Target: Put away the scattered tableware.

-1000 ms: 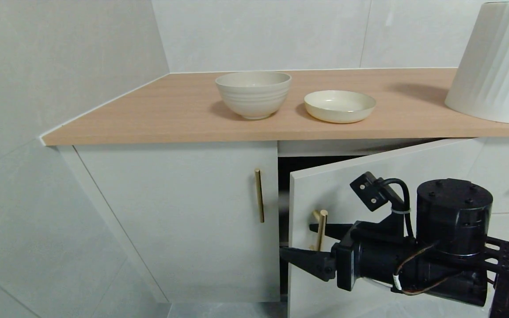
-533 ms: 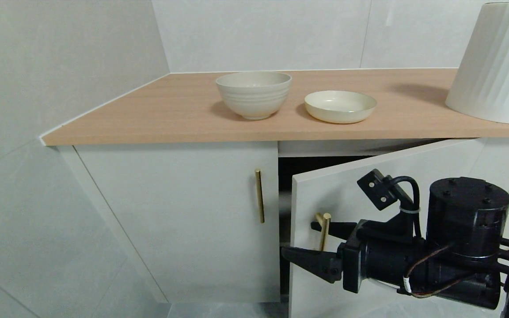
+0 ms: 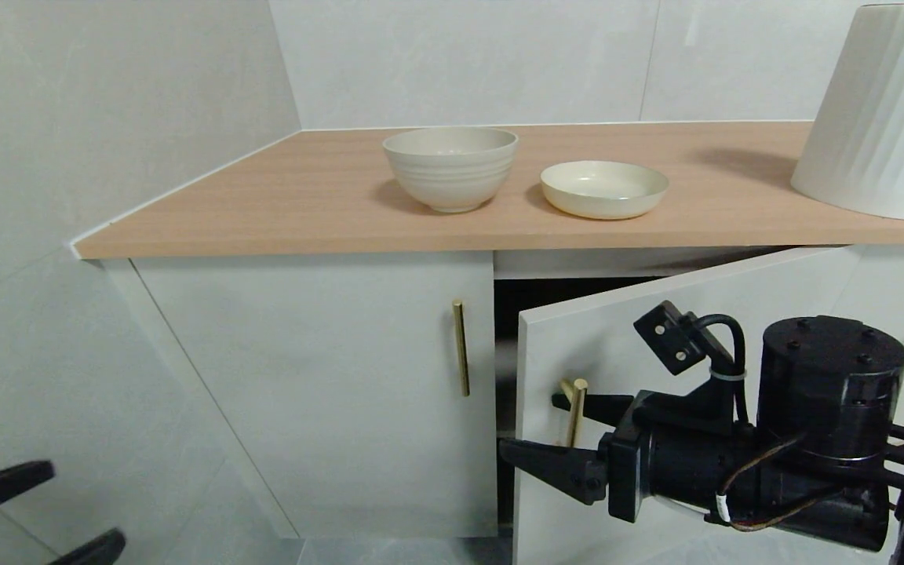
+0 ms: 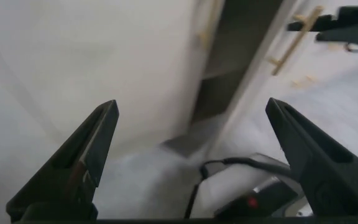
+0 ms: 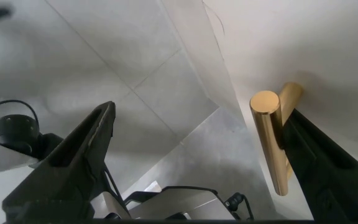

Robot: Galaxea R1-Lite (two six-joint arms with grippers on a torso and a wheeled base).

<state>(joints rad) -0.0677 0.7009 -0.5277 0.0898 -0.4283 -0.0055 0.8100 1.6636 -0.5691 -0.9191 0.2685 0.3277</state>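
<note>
We're seeing the bowl [image 3: 450, 167] and plate [image 3: 603, 188] sitting side by side on the counter [image 3: 264, 212], well above our right gripper [image 3: 530, 428]. That gripper is hanging wide open with its jaws straddling the gold handle [image 3: 575, 408] on the half-open door [image 3: 774, 290], not clamping it. Our left gripper [image 3: 87, 502] is hovering open too, low down on the left, well apart from both dishes.

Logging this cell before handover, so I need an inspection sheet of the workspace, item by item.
Surface: wooden countertop, carrying three things.
Job's things: bowl and shallow dish upright, side by side, apart.
Clutter: white ribbed container at the counter's right end.
Grippers: right gripper open around the gold handle of the ajar door; left gripper open, low.
Cables: black cable looped at the right wrist.
Surroundings: tiled walls; left door shut.
</note>
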